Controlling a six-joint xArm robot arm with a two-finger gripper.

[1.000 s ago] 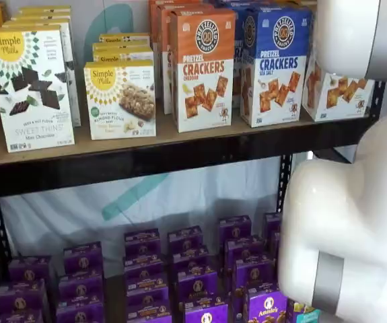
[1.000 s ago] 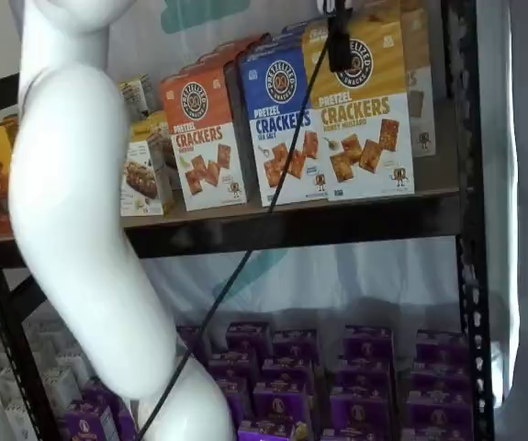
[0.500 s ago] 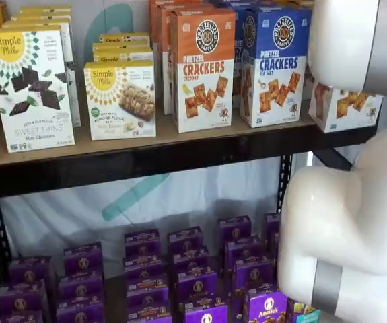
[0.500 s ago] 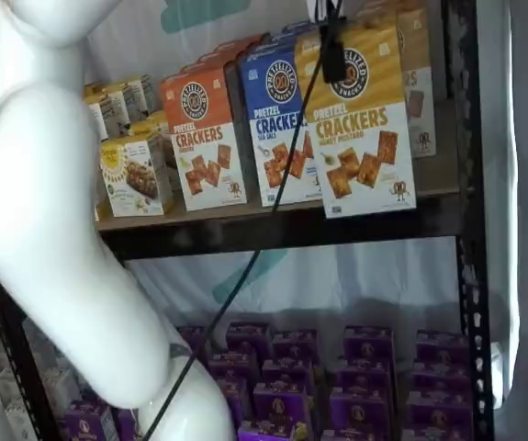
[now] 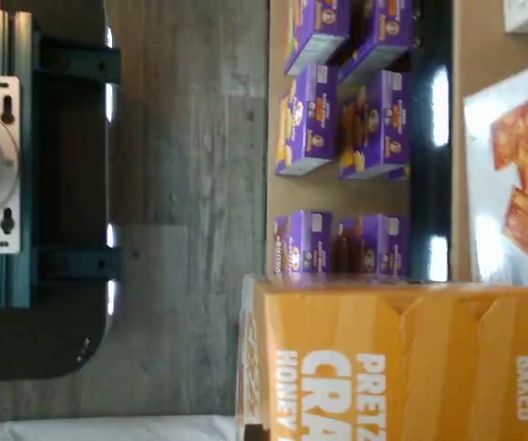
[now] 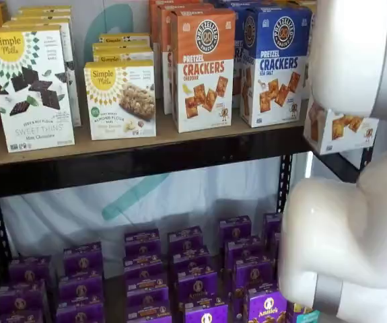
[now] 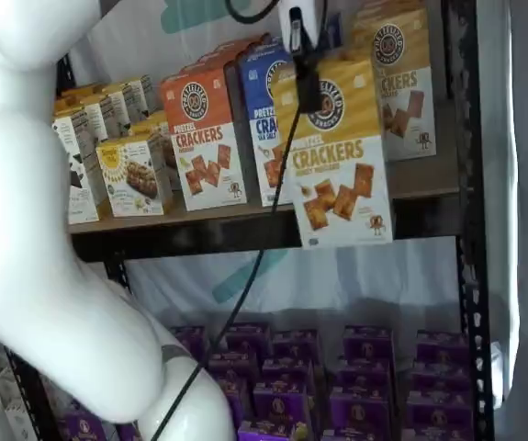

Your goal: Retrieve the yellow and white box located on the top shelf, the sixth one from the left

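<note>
Yellow and white box (image 7: pixel 339 152), gripped by end effector (image 7: pixel 306 83), off top shelf (image 7: pixel 245 225)

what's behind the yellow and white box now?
Another yellow-topped cracker box stands behind the lifted yellow and white pretzel cracker box, on the tan wooden top shelf. Anything further back is hidden.

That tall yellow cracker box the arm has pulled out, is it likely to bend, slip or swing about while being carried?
The yellow and white box looks like stiff cardboard with crisp edges, so it probably won't flop. It hangs clear in front of the top shelf, gripped only near its top by the gripper, so it may swing or tilt. Its smooth printed faces could slip slightly.
</note>
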